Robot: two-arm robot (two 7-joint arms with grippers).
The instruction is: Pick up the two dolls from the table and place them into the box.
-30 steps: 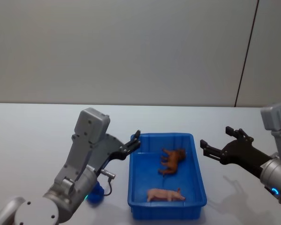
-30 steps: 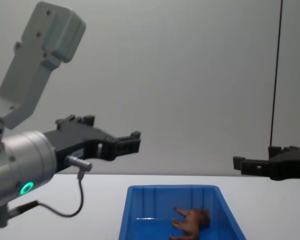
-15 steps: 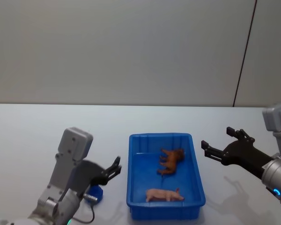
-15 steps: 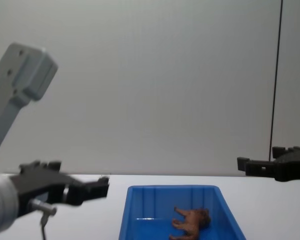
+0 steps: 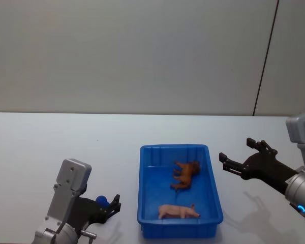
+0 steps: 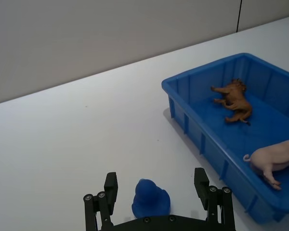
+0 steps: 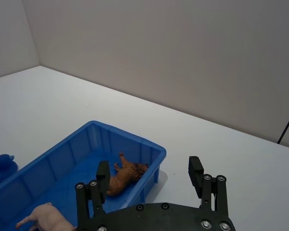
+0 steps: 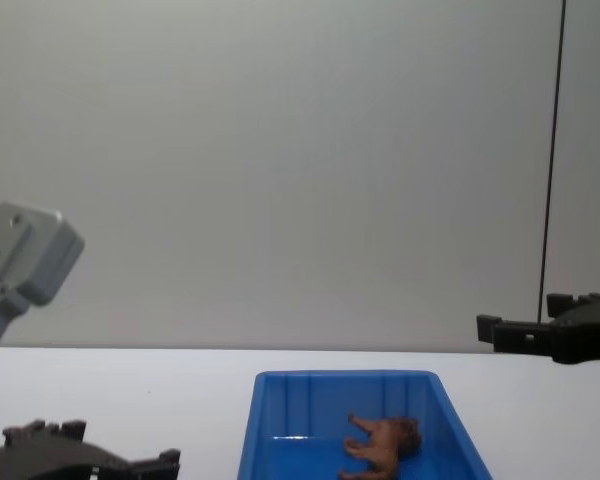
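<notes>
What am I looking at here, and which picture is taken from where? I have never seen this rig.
This is a robot with two arms, each ending in a pincer. One picture looks down from its head, one looks forward from its chest, and two come from cameras on its wrists. On the white table stands a blue box; a brown doll and a pink doll lie inside it. The left pincer is open, low beside a small blue toy on the table. The right pincer is open in the air to the right of the box. Neither holds anything.
</notes>
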